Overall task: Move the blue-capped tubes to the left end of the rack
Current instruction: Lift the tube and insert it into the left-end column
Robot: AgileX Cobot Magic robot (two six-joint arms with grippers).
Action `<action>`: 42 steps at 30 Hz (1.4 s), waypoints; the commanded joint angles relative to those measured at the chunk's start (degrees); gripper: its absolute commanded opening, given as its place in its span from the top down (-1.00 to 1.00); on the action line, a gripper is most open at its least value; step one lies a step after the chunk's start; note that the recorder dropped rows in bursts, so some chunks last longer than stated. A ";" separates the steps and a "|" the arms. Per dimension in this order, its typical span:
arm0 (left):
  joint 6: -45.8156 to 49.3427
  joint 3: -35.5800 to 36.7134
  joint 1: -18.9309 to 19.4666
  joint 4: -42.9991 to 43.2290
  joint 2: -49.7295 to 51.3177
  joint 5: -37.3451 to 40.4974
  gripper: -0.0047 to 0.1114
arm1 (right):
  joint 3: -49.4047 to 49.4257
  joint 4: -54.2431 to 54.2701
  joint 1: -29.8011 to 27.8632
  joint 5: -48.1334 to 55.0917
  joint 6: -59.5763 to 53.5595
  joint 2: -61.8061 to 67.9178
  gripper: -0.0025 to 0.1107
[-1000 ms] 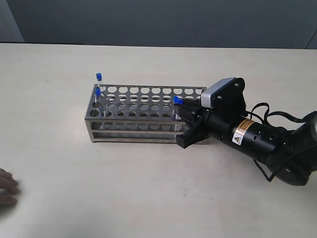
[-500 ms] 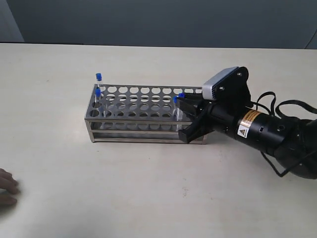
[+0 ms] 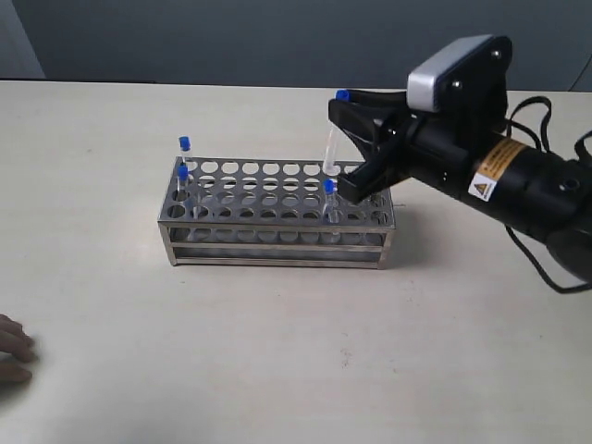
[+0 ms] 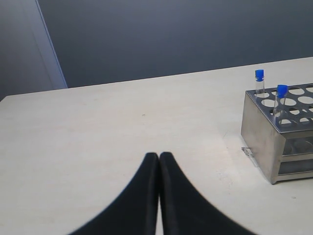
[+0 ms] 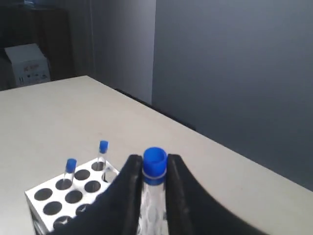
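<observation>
The silver rack (image 3: 277, 220) lies mid-table. At its left end stand two blue-capped tubes (image 3: 184, 144) (image 3: 182, 173). A third (image 3: 328, 189) stands near the right end. My right gripper (image 3: 344, 109) hovers above that right end, shut on a fourth blue-capped tube (image 3: 331, 148), which hangs clear of the top plate. The right wrist view shows the blue cap (image 5: 155, 160) pinched between the fingers of the right gripper (image 5: 155, 165), with the rack (image 5: 58, 198) and its two left-end tubes (image 5: 103, 147) (image 5: 71, 165) beyond. My left gripper (image 4: 159, 156) is shut and empty, apart from the rack (image 4: 259, 132).
A person's fingers (image 3: 11, 350) rest at the table's front left edge. The left wrist view shows bare table between the left gripper and the rack's end wall, with two tubes (image 4: 259, 76) (image 4: 281, 91) above it. A dark wall lies behind.
The right gripper has risen from the rack's right end, drawing a blue-capped tube up out of its hole. The other tubes and the left gripper have not moved.
</observation>
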 commanded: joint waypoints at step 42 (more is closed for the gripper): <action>-0.04 -0.30 -0.25 -0.30 0.20 -0.48 0.90 | -43.58 -22.22 9.89 11.34 23.90 32.84 0.96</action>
